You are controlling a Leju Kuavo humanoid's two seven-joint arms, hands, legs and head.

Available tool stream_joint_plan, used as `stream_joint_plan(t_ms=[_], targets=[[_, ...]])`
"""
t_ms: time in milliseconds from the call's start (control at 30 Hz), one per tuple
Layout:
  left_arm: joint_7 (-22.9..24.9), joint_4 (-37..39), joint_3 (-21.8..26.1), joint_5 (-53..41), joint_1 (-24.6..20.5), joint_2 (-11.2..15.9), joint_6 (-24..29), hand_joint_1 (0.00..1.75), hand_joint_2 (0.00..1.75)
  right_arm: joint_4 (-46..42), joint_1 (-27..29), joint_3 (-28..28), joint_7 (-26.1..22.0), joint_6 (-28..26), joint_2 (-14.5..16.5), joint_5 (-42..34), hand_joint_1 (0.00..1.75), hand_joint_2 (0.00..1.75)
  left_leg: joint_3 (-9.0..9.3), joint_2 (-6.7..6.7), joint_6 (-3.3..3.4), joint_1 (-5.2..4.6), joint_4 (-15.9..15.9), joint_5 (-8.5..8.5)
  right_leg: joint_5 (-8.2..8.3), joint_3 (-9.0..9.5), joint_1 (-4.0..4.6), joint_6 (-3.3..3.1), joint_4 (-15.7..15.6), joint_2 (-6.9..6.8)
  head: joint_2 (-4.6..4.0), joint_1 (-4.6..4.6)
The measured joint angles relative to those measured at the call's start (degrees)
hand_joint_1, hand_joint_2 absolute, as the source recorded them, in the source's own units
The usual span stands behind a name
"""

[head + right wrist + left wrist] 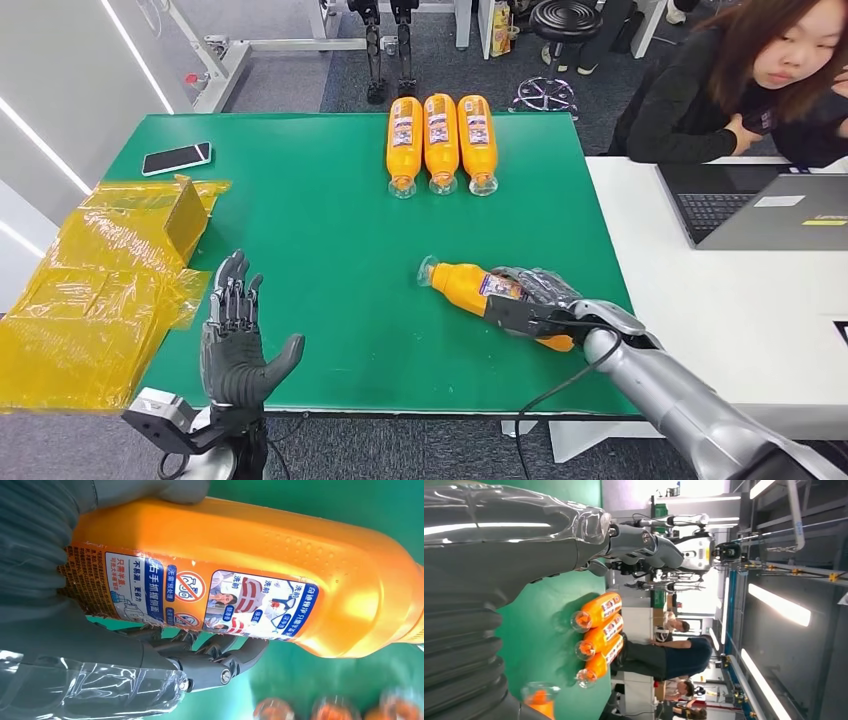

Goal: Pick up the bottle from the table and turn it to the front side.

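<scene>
An orange bottle [462, 283] with a clear cap lies tilted at the near right of the green table [320, 250], cap pointing left. My right hand [535, 300] grips its lower body. In the right wrist view the bottle [260, 545] shows a blue and white printed label, and the dark fingers [220, 652] curl under it. I cannot tell whether it rests on the table or hangs just above it. My left hand [235, 340] stands raised near the table's front left edge, fingers spread, holding nothing; its grey cover [489, 580] is close up in the left wrist view.
Three more orange bottles [440, 140] lie side by side at the far middle, labels up. A phone [176, 157] lies far left, and yellow plastic bags [100, 290] cover the left edge. A person [740, 90] sits by a laptop [760, 205] on the white table [700, 320] to the right.
</scene>
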Motion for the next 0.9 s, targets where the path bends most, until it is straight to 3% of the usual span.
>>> stream_joint_plan(t_ms=[233, 533, 733, 900], targets=[[0.54, -1.62, 0.01, -1.01, 1.54, -0.01, 0.68, 0.00, 1.75, -11.51, 9.92, -8.28, -0.06, -5.15, -0.30, 5.79, 1.75, 1.75, -0.29, -0.02, 0.00, 0.00, -0.02, 0.00, 0.00, -0.33, -0.02, -0.01, 0.02, -0.01, 0.00, -0.01], [0.87, -1.93, -0.01, -1.96, 1.71, -0.01, 0.18, 0.00, 1.75, -23.29, 21.00, -15.07, -0.72, -12.92, -0.22, 14.52, 1.75, 1.75, -0.57, -0.14, -0.01, 0.01, -0.05, 0.00, -0.04, -0.61, -0.01, 0.00, 0.03, -0.11, 0.00, -0.01], [0.32, -0.77, -0.21, -0.02, 0.65, 0.02, -3.44, 0.00, 1.75, -31.11, 29.08, -17.12, -5.43, -20.83, 1.33, 19.99, 1.75, 1.75, -0.62, -0.14, -0.04, 0.01, -0.07, -0.03, -0.13, -0.63, -0.01, 0.00, 0.03, -0.11, 0.00, -0.01], [0.44, 0.52, -0.43, 3.41, -0.22, -0.01, -7.89, 0.00, 1.75, -33.80, 31.14, -17.08, -7.30, -23.34, 4.00, 21.02, 1.75, 1.75, -0.60, -0.11, -0.04, 0.01, -0.07, -0.03, -0.13, -0.64, -0.01, -0.01, 0.04, -0.08, 0.00, -0.01]])
